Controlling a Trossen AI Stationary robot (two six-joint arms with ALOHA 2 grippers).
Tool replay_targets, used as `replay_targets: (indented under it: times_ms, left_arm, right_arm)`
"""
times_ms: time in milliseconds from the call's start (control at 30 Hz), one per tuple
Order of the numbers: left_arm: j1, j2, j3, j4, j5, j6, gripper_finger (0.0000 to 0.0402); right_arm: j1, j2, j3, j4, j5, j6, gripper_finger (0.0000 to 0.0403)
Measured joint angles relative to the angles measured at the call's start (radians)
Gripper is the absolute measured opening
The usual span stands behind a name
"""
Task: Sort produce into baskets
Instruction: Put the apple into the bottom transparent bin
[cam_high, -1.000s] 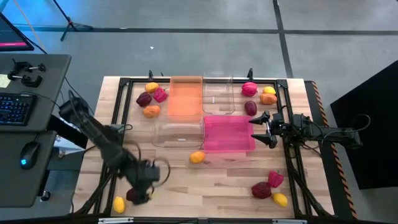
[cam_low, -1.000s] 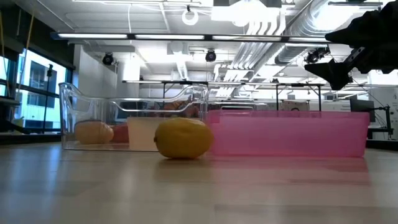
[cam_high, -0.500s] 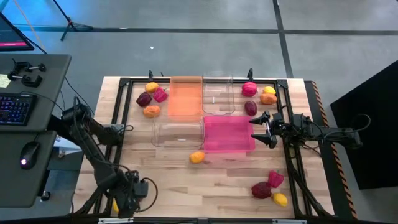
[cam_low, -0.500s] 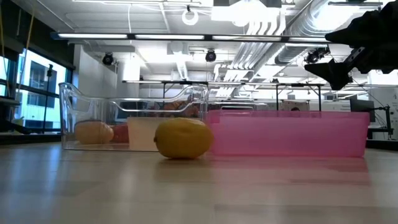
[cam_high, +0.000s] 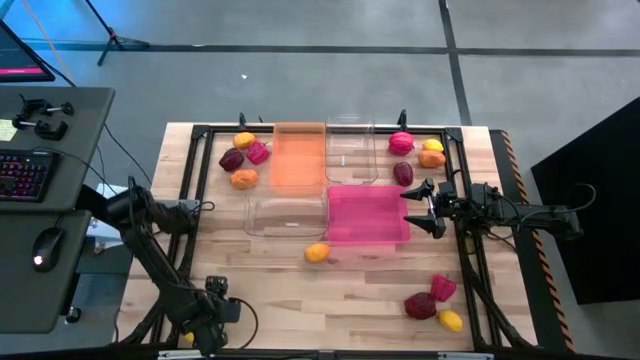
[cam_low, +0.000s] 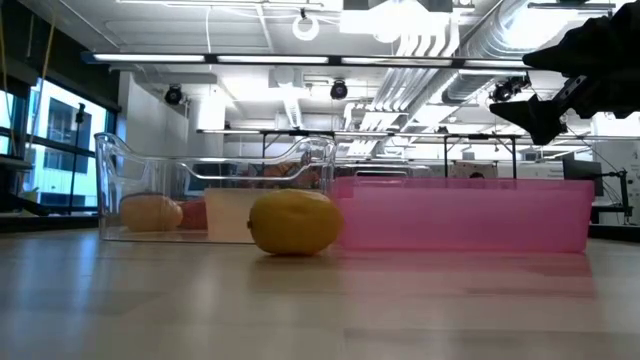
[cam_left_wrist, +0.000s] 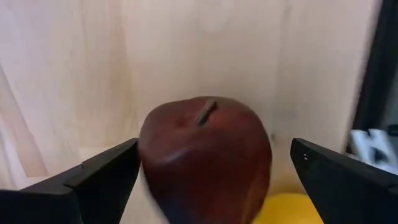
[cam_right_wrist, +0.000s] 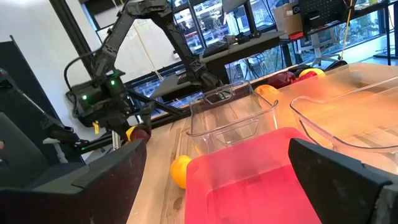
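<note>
My left gripper (cam_high: 205, 325) points down at the table's near left corner, open. In the left wrist view a dark maroon apple (cam_left_wrist: 205, 165) rests on the wood between its fingers, stem up, with a yellow piece (cam_left_wrist: 289, 208) beside it. From above the arm hides the apple. My right gripper (cam_high: 415, 207) waits level and open over the right end of the pink basket (cam_high: 367, 213). The orange basket (cam_high: 298, 155) and two clear baskets (cam_high: 350, 150) (cam_high: 287, 213) stand mid-table. My left gripper has one finger (cam_left_wrist: 118, 168) right against the apple's side (cam_left_wrist: 146, 165), and I cannot tell whether they touch. The other finger (cam_left_wrist: 323, 171) stands clear of the apple, which sits on the table.
A yellow-orange fruit (cam_high: 317, 253) lies just in front of the near clear basket. Produce lies in clusters at the far left (cam_high: 243, 160), the far right (cam_high: 415, 155) and the near right (cam_high: 432, 300). A black frame rail (cam_high: 195, 215) runs along the table's left side.
My left gripper has swung toward the table's near left corner and come down over the maroon apple, staying open. The apple and the yellow piece have kept their places.
</note>
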Motion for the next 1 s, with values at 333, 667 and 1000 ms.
replay_targets:
  times_ms: [333,667,1000]
  left_arm:
    - [0.012,0.057,-0.001,-0.001,0.038,-0.072,0.0398]
    - [0.032,-0.073,-0.001,-0.081,0.025,0.008,0.0254]
    - [0.232,-0.342,0.006,-0.142,-0.255,0.144,0.0207]
  right_arm:
    - [0.000,0.000,0.000,0.000,0.000,0.000,0.0383]
    - [0.000,0.000,0.000,0.000,0.000,0.000,0.0383]
    - [0.000,0.000,0.000,0.000,0.000,0.000,0.0383]
